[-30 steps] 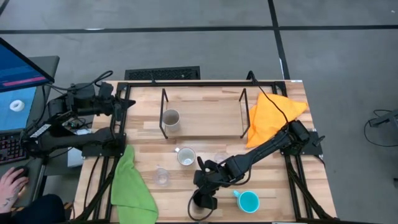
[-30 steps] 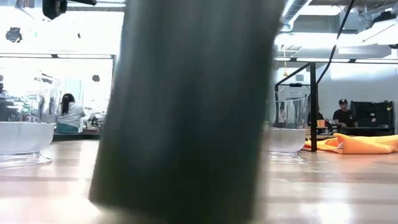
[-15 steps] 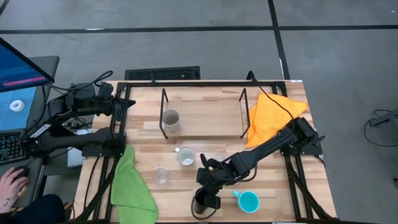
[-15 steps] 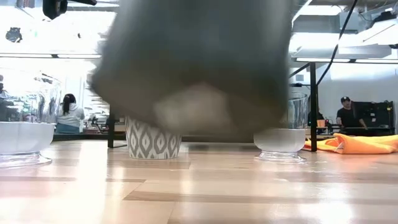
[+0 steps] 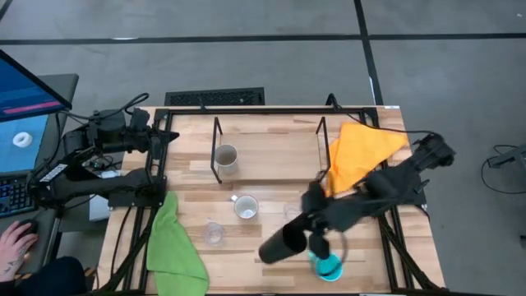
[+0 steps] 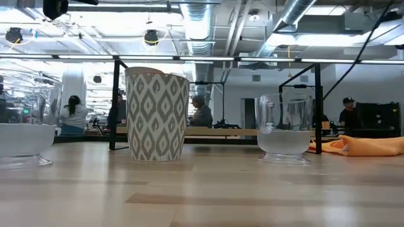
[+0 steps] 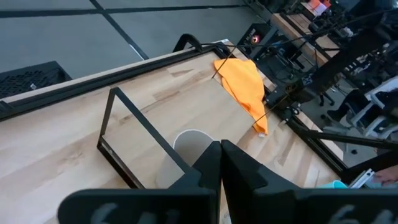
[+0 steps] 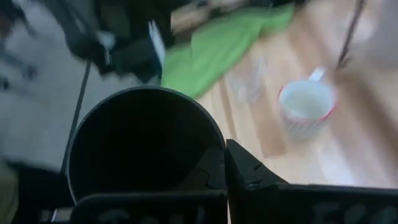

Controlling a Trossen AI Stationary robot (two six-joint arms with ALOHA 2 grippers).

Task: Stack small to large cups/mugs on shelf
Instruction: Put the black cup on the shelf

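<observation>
Wooden desk (image 5: pixel 271 177): our right end effector (image 5: pixel 308 236) clamped tall black mug (image 5: pixel 282 244); we judged steady carry to black-rod shelf (image 5: pixel 267 152) best.

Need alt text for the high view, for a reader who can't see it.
The right gripper holds the black mug tilted in the air over the table's front edge, above the light blue mug. A grey-beige mug stands on the shelf; the left arm waits at the table's left.
</observation>
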